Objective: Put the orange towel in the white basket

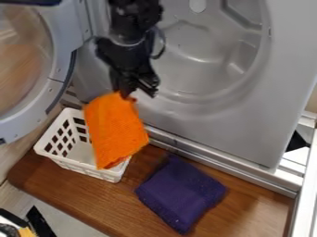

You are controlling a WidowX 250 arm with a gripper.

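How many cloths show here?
2: the orange towel, hanging from the hand over the white basket, and the purple cloth on the wooden surface. The basket may hide others.

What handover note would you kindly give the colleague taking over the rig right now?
Gripper: closed on the top end of the orange towel, which hangs below it.
White basket: upright on the wooden surface, by the open machine. The towel overlaps its right side in this view; I cannot tell whether they touch.
Purple cloth: on the wood, to the right of the basket in the picture, not part of the job.
Done: towel grasped and up.
Left: probably shift it towards the basket's middle, lower it inside the rim, then release.
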